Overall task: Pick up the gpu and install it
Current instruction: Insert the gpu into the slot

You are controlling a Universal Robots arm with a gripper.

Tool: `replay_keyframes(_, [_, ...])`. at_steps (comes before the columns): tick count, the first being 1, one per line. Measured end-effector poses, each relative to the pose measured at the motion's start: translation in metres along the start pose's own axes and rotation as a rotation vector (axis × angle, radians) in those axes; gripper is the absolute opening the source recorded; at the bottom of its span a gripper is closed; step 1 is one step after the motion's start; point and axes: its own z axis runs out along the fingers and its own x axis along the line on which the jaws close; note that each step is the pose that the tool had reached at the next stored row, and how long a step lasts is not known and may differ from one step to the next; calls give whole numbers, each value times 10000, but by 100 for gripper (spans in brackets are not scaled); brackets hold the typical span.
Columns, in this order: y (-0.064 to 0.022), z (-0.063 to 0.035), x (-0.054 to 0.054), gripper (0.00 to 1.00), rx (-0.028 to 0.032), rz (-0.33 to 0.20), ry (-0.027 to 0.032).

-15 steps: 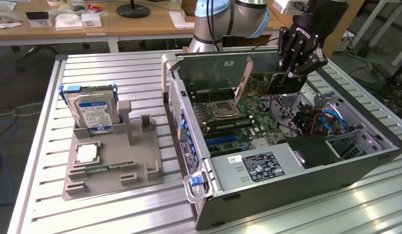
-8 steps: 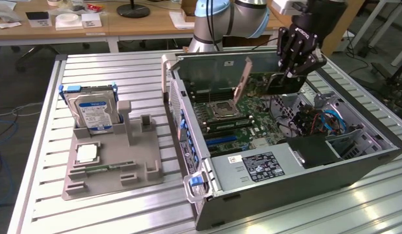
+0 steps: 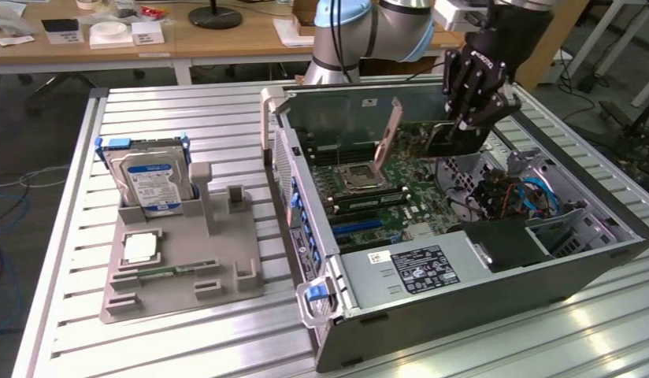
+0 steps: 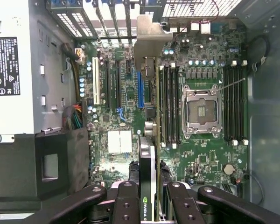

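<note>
My gripper hangs inside the open computer case, shut on the gpu. The card stands on edge above the motherboard, its pale bracket towards the case's rear wall. In the wrist view the gpu runs edge-on away from my gripper, with a black finger on each side. Its bracket sits near the rear slot openings. The card's lower edge hovers over the expansion slots, beside the memory sticks; I cannot tell whether it touches one.
The CPU socket lies beside the card; the power supply and a black drive bay lie along one long side of the case. On the slatted table a grey fixture holds a silver hard drive.
</note>
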Motion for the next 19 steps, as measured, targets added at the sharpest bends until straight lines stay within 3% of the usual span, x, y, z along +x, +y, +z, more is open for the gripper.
replay_keyframes(6, [52,57,3,27,141,-91,-2])
replay_keyframes(19, [110,124,7,27,176,-100,-9])
